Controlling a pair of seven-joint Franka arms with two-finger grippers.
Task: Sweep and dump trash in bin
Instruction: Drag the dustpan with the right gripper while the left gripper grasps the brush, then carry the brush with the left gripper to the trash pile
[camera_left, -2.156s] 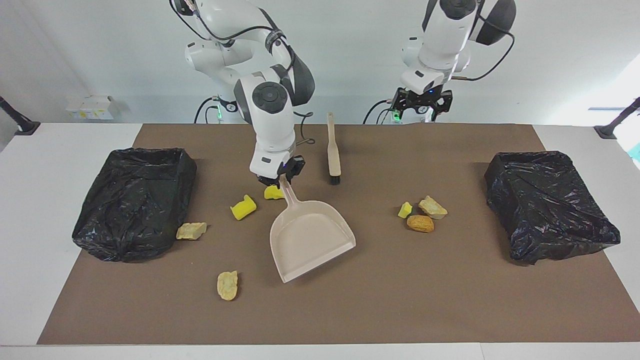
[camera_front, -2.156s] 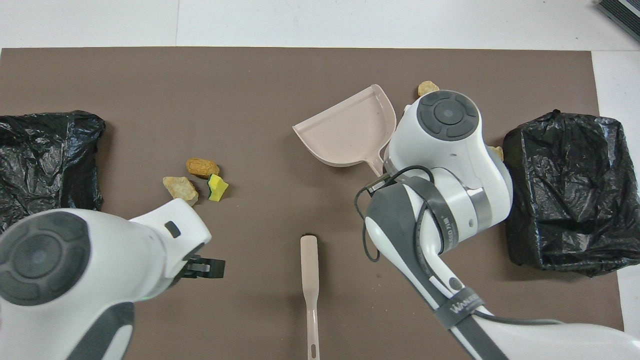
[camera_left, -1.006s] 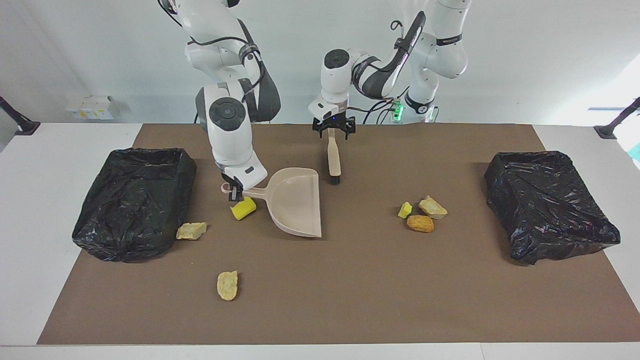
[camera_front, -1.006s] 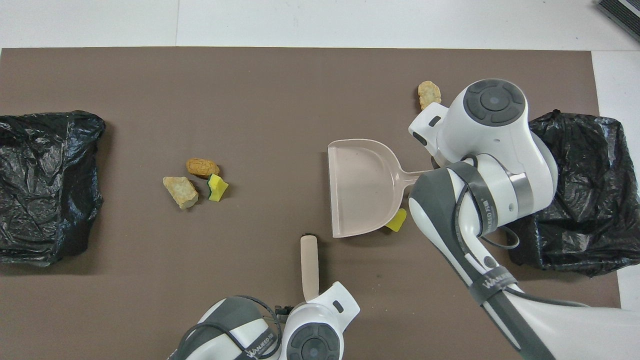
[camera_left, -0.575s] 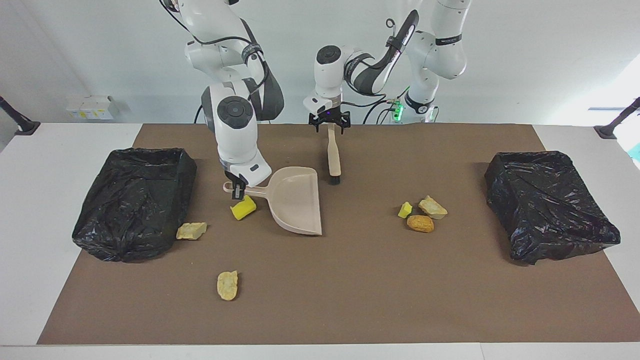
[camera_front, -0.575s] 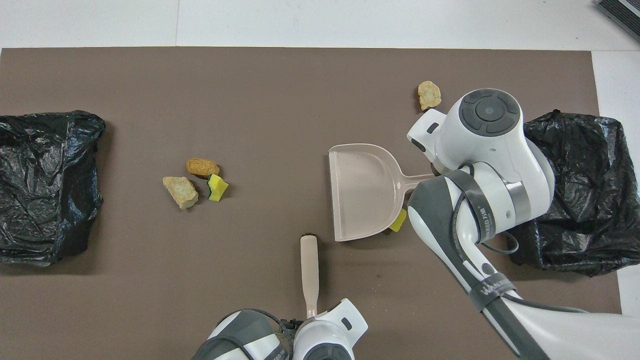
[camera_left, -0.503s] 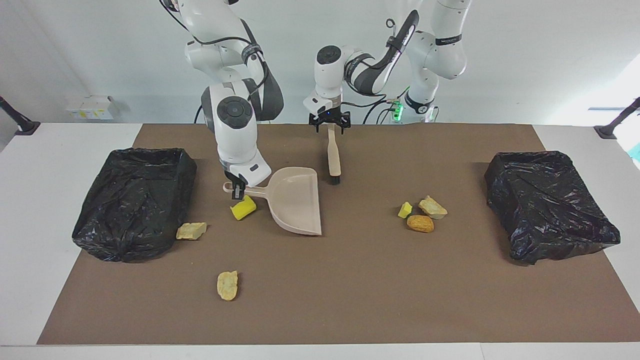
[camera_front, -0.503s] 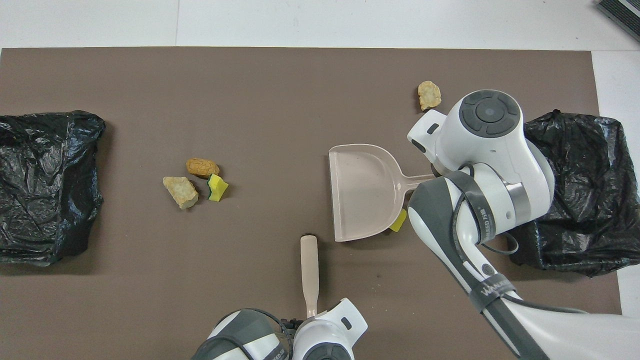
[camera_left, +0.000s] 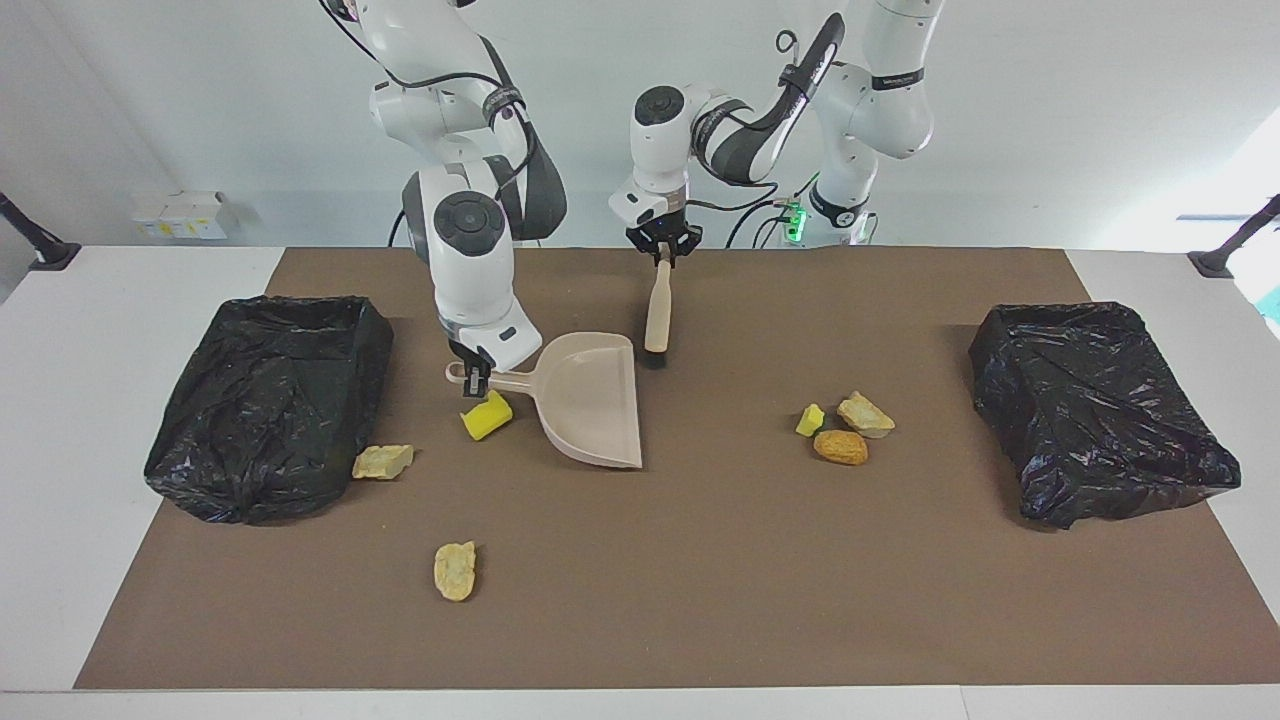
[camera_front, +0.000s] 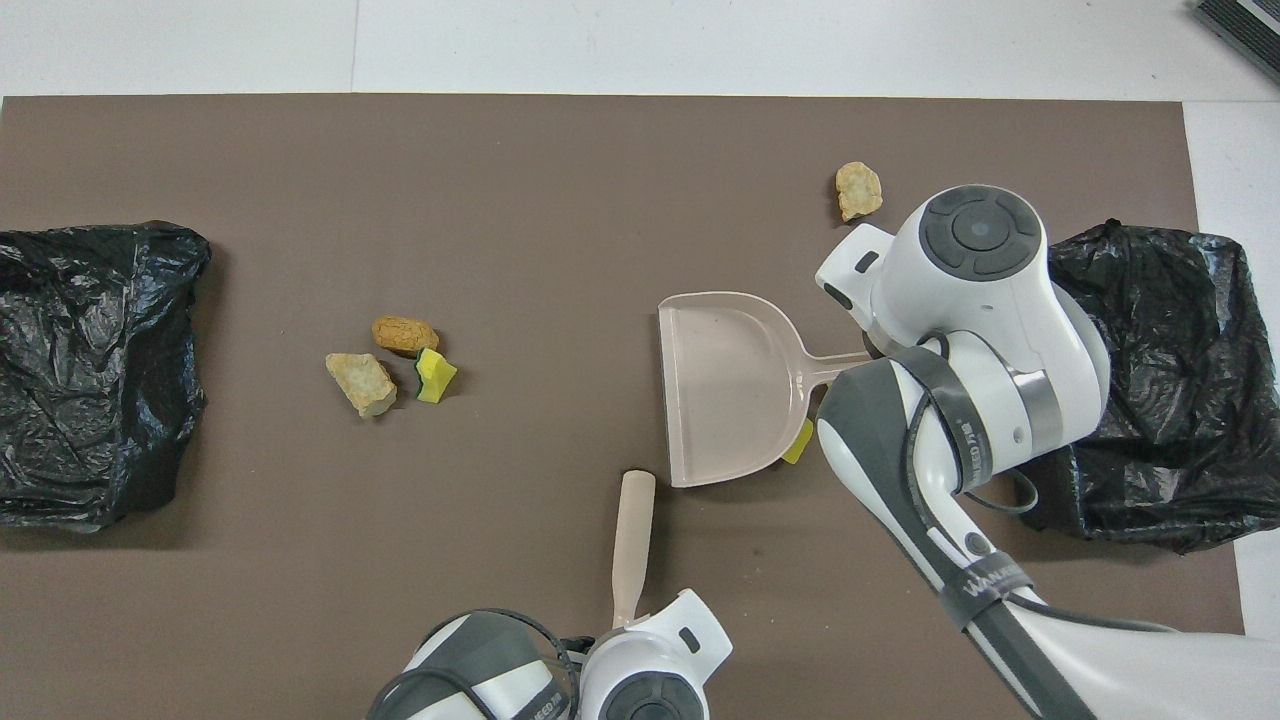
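My right gripper (camera_left: 472, 378) is shut on the handle of the beige dustpan (camera_left: 592, 400), whose mouth faces the left arm's end of the table. My left gripper (camera_left: 662, 252) is shut on the handle tip of the beige brush (camera_left: 656, 310), whose dark bristles lie beside the pan's rim. Trash: a yellow sponge (camera_left: 487, 415) by the pan's handle, two tan pieces (camera_left: 382, 461) (camera_left: 455, 570) toward the right arm's end, and a cluster of a yellow chunk (camera_left: 810, 420), a tan piece (camera_left: 865, 414) and an orange-brown lump (camera_left: 841, 447). Black-lined bins (camera_left: 270, 400) (camera_left: 1100, 410) stand at both ends.
A brown mat (camera_left: 700, 580) covers the table. In the overhead view another yellow piece (camera_front: 797, 443) peeks out between the dustpan (camera_front: 725, 385) and the right arm. Both wrists cover their grippers in that view. Open mat lies between pan and cluster.
My left gripper came down on the brush handle and shut on it. The brush's bristle end swung toward the dustpan. The right gripper and pan held still over the last half second.
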